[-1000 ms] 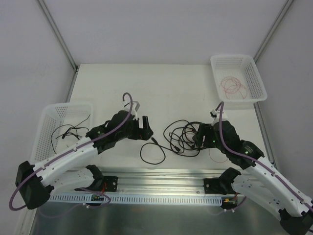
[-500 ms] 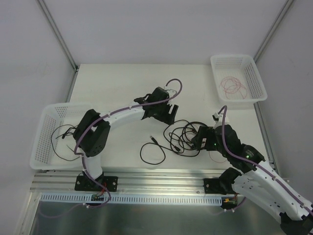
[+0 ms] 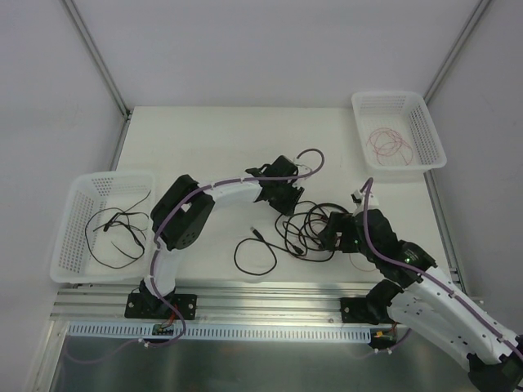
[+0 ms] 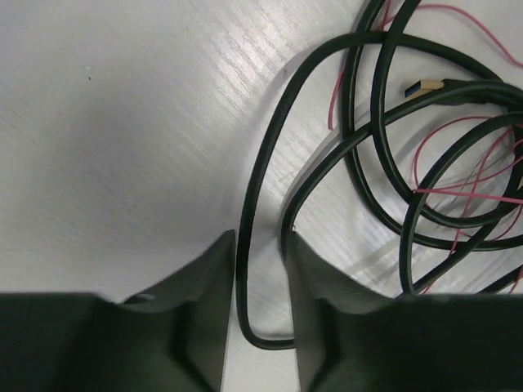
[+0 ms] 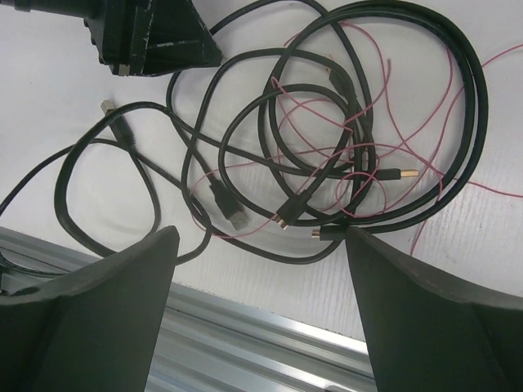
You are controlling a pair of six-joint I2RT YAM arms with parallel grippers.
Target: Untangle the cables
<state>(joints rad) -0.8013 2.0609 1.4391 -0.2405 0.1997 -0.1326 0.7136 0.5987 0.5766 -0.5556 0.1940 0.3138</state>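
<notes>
**Item 1: the cables** [image 3: 306,229]. A flat tangle of black leads with one fine red wire [image 5: 353,175] threaded through the coils. It lies on the desk [image 3: 204,139], directly beneath my right gripper and running in under the tips of my left gripper. A gold-tipped plug [image 5: 400,174] sits inside the coils. An outlying black loop [image 3: 236,255] trails away from the tangle, near my left gripper on its side towards the arm bases.

**Item 2: black strand** [image 4: 242,278]. This is the outermost curve of the tangle and it passes between my left fingers. It is clear of the red wire at that spot.

**Item 3: left gripper** [image 4: 260,269]. Low on the desk with the jaws narrow and straddling the strand. A gap shows beside the strand, so I judge it not yet pinched.

**Item 4: right gripper** [image 5: 261,302]. The jaws are wide and hold nothing. It hovers over the middle of the tangle.

**Item 5: baskets.** The left basket [image 3: 61,220], well outboard of my left gripper, holds black cable. The right basket [image 3: 437,143], far beyond my right gripper, holds red wire.

**Handling note.** I judge the step in hand to be taking this one strand.
- Pinch only the single lead and keep it centred between the pads.
- Lift gently and draw it away from the coils.
- The right gripper should pin the remainder, so the red wire does not drag along or tighten.
</notes>
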